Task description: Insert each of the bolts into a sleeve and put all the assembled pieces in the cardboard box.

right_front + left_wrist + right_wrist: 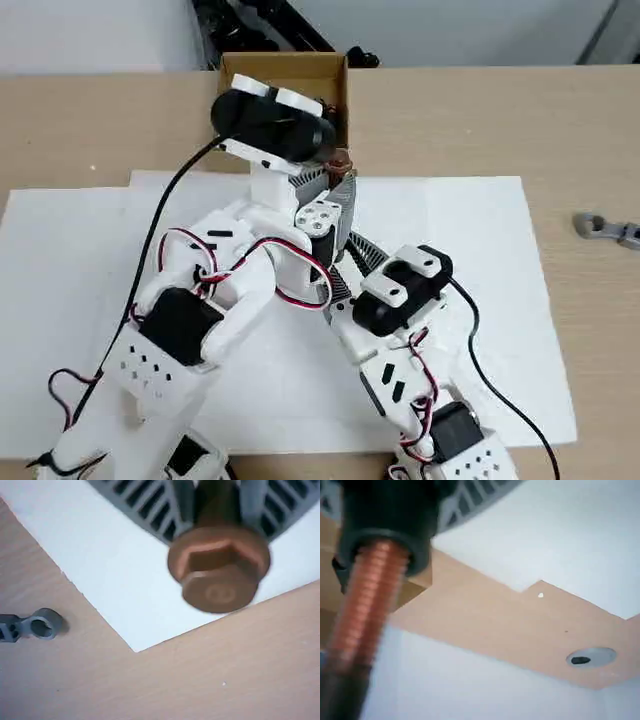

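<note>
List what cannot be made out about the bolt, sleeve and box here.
1. Brown cardboard box: high view, an arm's black motor covers its inside; contents hidden.
2. Black sleeve: right wrist view, blurred and cut by the top edge; length unknown.
3. Copper-coloured threaded bolt: left wrist view, its own hexagonal head hides the shaft.

The table (pixel 450 120) bears white paper (pixel 480 240), a cardboard box (pixel 290 62), perhaps a grey fitting (pixel 603 228).

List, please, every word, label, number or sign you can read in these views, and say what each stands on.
No text here can be read.
bolt: a faint round mark stamped on its head, too blurred to read.
cardboard box: no print visible.
</note>
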`<state>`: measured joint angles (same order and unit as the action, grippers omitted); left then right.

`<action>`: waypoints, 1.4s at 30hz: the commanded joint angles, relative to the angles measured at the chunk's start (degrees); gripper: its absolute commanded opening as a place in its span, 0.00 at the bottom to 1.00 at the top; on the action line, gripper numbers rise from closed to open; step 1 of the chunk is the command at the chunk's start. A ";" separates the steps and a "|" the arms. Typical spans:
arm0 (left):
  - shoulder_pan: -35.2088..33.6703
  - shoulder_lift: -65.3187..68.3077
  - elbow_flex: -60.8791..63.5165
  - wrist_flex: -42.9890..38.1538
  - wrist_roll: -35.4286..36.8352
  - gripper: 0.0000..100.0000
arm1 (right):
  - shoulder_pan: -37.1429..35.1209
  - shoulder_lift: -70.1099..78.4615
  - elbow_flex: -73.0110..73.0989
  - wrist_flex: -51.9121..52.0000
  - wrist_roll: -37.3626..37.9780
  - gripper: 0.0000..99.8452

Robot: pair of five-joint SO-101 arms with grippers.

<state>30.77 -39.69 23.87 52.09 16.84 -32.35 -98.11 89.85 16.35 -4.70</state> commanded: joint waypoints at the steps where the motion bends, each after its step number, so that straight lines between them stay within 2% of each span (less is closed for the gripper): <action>1: -0.26 -0.62 -0.31 -1.05 0.09 0.01 | 0.92 1.01 -6.59 0.13 -0.53 0.00; 5: 1.49 -0.62 -0.57 1.85 0.09 0.01 | 2.86 6.81 -10.99 0.13 -1.14 0.00; 8: 1.58 -0.70 -0.75 4.04 0.09 0.01 | 6.02 12.97 -15.56 0.13 -5.01 0.00; 13: 1.58 -0.70 -1.36 4.40 0.09 0.01 | 7.34 20.88 -21.10 0.22 -6.33 0.00; 18: 1.58 -0.62 -2.86 4.13 0.09 0.01 | 6.20 21.58 -21.71 0.04 -5.01 0.00; 22: 1.58 -0.62 -2.77 5.01 0.18 0.07 | 6.02 21.58 -21.63 -0.31 -3.60 0.00; 26: 1.58 -0.62 -5.67 10.37 0.26 0.13 | 6.20 21.58 -21.89 -0.22 -3.78 0.00; 31: 0.79 -0.62 -10.24 15.65 0.09 0.14 | 6.20 22.20 -23.21 -0.48 -3.87 0.00; 37: -10.73 -0.35 -13.14 16.26 -2.11 0.12 | 7.16 31.25 -33.32 0.13 -3.60 0.00; 42: -16.53 -0.70 -12.88 16.79 -11.87 0.00 | 7.87 45.58 -46.33 -0.40 -3.60 0.00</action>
<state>16.44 -39.78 13.23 68.35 10.15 -24.88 -58.90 53.36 16.70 -8.92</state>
